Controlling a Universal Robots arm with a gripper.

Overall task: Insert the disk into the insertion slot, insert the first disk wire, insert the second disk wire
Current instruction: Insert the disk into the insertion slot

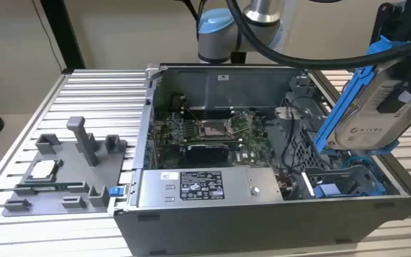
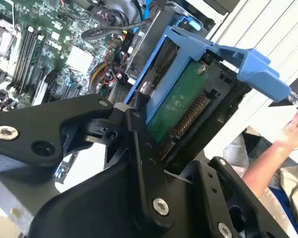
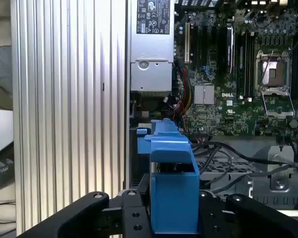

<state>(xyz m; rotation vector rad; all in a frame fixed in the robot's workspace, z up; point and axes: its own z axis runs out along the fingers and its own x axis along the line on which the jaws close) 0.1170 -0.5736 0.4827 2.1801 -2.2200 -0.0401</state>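
Note:
My gripper (image 1: 400,95) is shut on the disk (image 1: 374,113), a silver-grey drive with a white label clipped in a bright blue frame. It hangs tilted, nearly on edge, above the open computer case at the exterior view's right. In the first wrist view the blue frame (image 3: 172,171) sits between my black fingers (image 3: 131,215). The second wrist view shows the disk's green circuit board (image 2: 175,106). The insertion slot (image 1: 342,184), with blue rails and tabs, lies below the disk in the case's near right corner. Black cables (image 1: 290,140) run loose beside it.
The case holds a motherboard (image 1: 213,134), a silver labelled power-supply box (image 1: 199,187) and a perforated grey cage (image 1: 302,152). A grey fixture with parts (image 1: 62,171) sits on the slatted table (image 1: 98,96). A person's hand (image 2: 294,130) is beyond the case.

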